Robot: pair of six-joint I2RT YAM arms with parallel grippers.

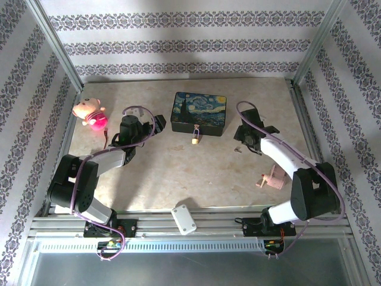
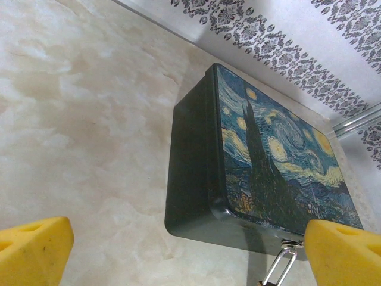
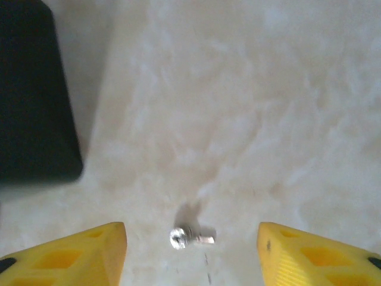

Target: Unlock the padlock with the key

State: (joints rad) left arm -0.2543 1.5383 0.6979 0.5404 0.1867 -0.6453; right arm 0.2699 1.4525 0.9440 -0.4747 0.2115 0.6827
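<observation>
The small brass padlock (image 1: 194,139) hangs by its silvery shackle (image 2: 280,267) from the front latch of the dark blue painted tin (image 1: 199,111). A small silver key (image 3: 191,238) lies flat on the marble table, right of the tin (image 2: 268,173) and also seen at the key (image 1: 236,149). My right gripper (image 3: 191,262) hovers over the key, its yellow fingers (image 3: 89,256) standing apart on either side without touching it. Open and holding nothing, my left gripper (image 2: 190,262) sits left of the tin, close to its near corner.
A pink pig toy (image 1: 89,113) lies at the far left. A pale pink object (image 1: 271,179) rests by the right arm. A white block (image 1: 183,218) sits on the near rail. Metal frame posts and patterned walls border the table (image 1: 178,179).
</observation>
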